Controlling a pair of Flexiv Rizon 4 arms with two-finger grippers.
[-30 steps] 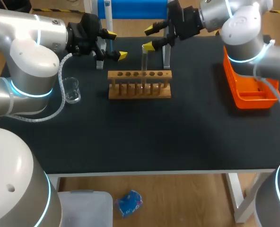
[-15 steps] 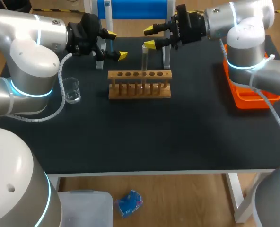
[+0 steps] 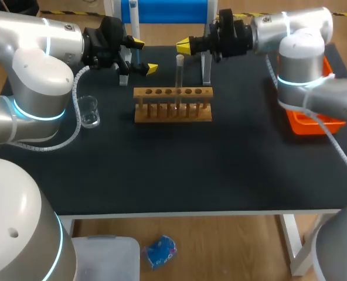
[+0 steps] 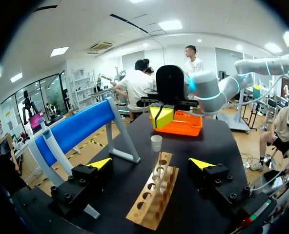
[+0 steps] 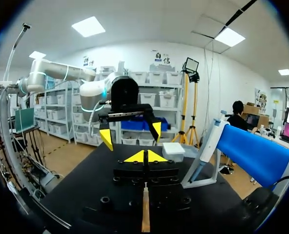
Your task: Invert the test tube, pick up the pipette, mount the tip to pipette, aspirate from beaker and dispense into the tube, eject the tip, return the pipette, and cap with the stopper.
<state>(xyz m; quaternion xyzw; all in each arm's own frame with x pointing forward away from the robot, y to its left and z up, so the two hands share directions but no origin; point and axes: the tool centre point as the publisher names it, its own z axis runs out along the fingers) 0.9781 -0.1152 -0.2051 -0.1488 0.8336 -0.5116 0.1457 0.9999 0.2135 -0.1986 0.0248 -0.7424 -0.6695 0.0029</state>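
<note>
A clear test tube (image 3: 179,76) stands upright in the wooden rack (image 3: 172,111) at the table's far middle. Seen from the left wrist, the tube's rim (image 4: 156,142) rises above the rack (image 4: 154,192). My right gripper (image 3: 185,44) hangs just above and behind the tube's top, shut with its yellow tips together and nothing between them; its tips (image 5: 145,156) point over the rack's end (image 5: 145,217). My left gripper (image 3: 143,55) is open beside the rack's left end. The rack lies ahead of it, between its spread fingers (image 4: 151,163).
A small glass beaker (image 3: 89,111) stands at the left of the rack. An orange tray (image 3: 312,120) sits at the table's right edge. A blue bar on white legs (image 3: 124,75) runs along the back edge behind both grippers.
My right gripper has shut its fingers and drawn slightly up and back from the tube's top, with its arm swinging toward the table's near side. The left arm has not moved.
</note>
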